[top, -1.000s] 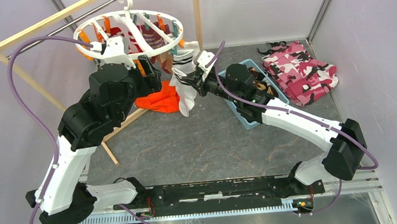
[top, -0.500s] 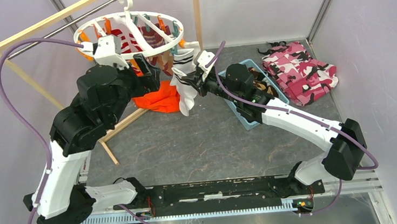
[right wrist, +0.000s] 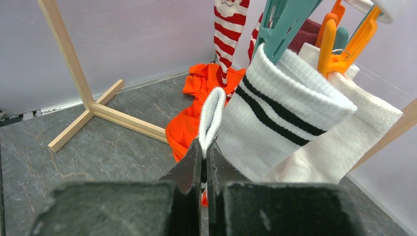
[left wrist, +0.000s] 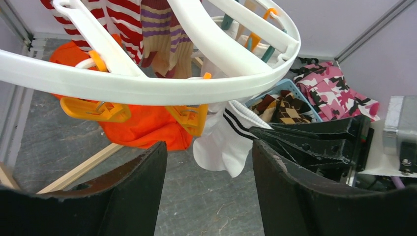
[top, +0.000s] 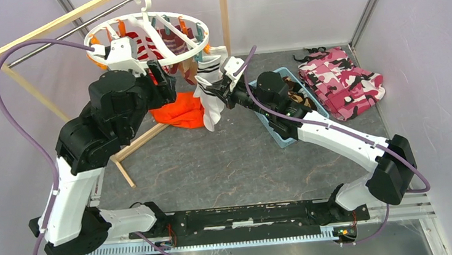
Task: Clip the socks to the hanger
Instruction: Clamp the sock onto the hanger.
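The hanger [top: 167,13] hangs by its hook from the metal bar of the wooden rack [top: 29,89] at the back left. A white sock [right wrist: 285,113] with black stripes dangles from the ring's near right side, its cuff caught in a teal clip [right wrist: 280,24]. More white fabric just behind it sits under an orange clip [right wrist: 329,54].

The right gripper [right wrist: 203,147] is pinched tight on a white ribbed edge of another black-striped white sock, just below the clips. The left gripper [left wrist: 207,147] sits just under the ring's front rim. Its fingers are spread wide with nothing between them, and two orange clips hang from the rim right above the gap.

A red-and-white striped sock [left wrist: 123,24] and a tan and purple striped one next to it hang further inside the ring. An orange garment [top: 179,114] lies on the table under the hanger. To the right, a blue basket [left wrist: 290,86] holds a brown argyle sock [left wrist: 285,108]. A pink camouflage cloth [top: 343,83] lies beyond the basket.
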You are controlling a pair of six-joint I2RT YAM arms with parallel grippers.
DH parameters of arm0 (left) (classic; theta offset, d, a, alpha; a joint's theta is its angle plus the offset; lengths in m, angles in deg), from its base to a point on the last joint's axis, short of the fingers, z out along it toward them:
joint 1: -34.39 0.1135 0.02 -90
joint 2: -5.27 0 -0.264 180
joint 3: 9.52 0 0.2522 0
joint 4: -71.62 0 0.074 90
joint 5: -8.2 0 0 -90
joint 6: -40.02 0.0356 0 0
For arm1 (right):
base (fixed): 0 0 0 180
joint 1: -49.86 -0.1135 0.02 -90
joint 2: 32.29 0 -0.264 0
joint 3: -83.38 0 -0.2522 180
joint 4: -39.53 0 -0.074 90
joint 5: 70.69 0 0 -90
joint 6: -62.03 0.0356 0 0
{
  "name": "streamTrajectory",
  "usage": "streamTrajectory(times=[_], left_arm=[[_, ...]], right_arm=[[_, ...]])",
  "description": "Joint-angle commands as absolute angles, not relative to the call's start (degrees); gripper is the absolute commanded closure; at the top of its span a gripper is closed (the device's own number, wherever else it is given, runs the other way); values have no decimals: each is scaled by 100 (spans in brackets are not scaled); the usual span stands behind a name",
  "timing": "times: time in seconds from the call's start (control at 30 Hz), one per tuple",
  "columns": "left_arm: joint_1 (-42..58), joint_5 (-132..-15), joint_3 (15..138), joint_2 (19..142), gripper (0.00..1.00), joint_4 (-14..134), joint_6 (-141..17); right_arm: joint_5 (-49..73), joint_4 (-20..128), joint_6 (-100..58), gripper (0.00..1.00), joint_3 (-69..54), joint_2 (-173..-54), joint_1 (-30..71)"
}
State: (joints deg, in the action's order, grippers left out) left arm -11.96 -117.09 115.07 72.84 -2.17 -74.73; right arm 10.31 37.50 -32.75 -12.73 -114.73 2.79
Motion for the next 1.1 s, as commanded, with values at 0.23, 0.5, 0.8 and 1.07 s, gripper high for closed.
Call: streamTrajectory(times=[0.23,0.5,0.8,1.07], left_arm=[[-1011,-12048,11184,7216,40,279,-6808],[-582,-11590,10896,7172,42,803,-6519],[-219,-10944,10746,7180,42,1241,-6357],[-65,-10761,10560,7140,45,1496,-6322]], right_arm=[[1042,3551,-3290,100,-904,-11483,302],[1036,3563,-3298,100,-927,-11465,313],[1043,3562,-3291,100,-914,-11464,314],[1026,3560,-3272,100,-908,-11487,311]])
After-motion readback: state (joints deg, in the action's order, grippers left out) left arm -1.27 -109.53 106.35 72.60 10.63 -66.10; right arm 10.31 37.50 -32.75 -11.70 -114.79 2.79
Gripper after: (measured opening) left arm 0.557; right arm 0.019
